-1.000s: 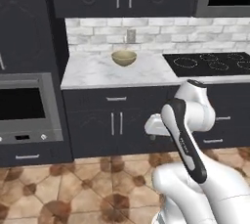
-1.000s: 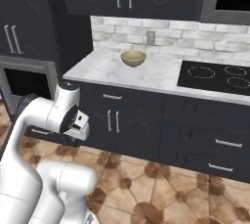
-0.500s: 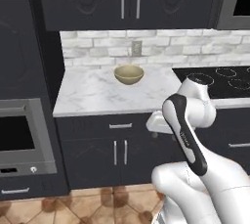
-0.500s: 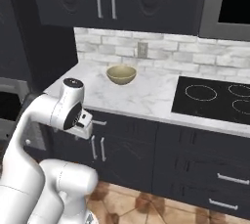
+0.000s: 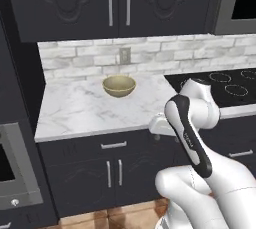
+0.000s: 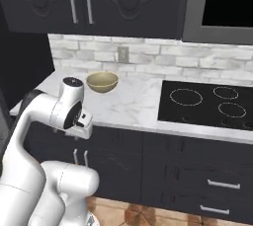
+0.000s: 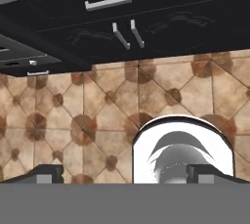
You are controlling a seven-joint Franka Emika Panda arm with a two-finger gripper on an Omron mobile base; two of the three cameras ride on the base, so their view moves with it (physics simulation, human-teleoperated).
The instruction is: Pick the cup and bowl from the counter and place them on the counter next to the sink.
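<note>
We see the bowl [image 5: 119, 85] sitting untouched on the counter [image 5: 75, 113], so nothing is moved yet. Our gripper [image 7: 125, 174] hangs low with fingers spread wide, empty; both pickups remain.

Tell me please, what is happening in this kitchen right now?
A white robot arm stands in front of the counter. It handles nothing at this moment. Its end effector is open and empty, held low in front of the dark cabinets and pointing toward the tiled floor. The bowl sits untouched on the counter near the brick wall, to the left of the black cooktop. So the task has not really begun.
</note>
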